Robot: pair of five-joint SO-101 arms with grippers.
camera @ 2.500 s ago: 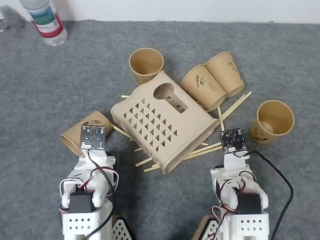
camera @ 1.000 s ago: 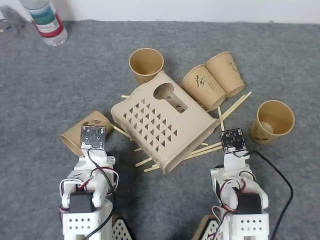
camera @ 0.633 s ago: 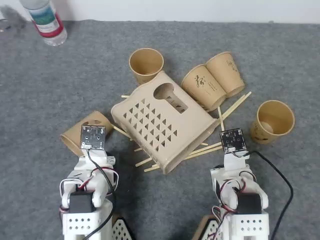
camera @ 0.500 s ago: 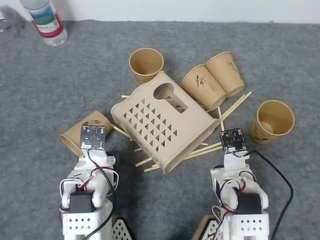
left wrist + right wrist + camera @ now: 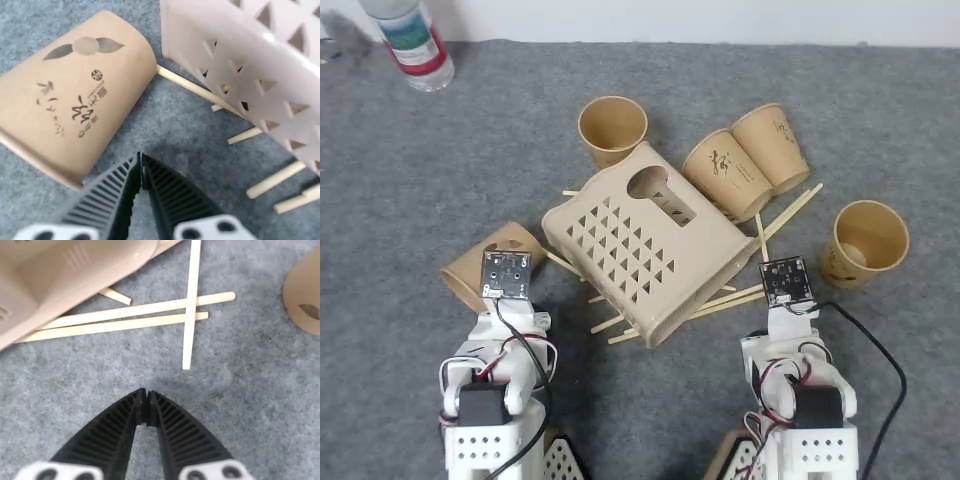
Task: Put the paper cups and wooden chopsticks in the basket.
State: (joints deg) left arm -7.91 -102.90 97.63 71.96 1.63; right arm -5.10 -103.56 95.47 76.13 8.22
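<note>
"Hovering low, my left fingers (image 5: 120,185) are pressed together, just short of a paper cup (image 5: 75,95) lying on its side on the bench (image 5: 165,130)."

"Any writing on it?"

"Dark brush characters and a leaf mark, printed down its wall. My right fingers (image 5: 125,427) are pressed together too, near crossed chopsticks (image 5: 191,305) poking from under the tipped basket (image 5: 65,270)."

Plastic bottle (image 5: 412,42) at far left corner, grey felt tabletop (image 5: 440,160), white wall (image 5: 720,20) behind
</note>
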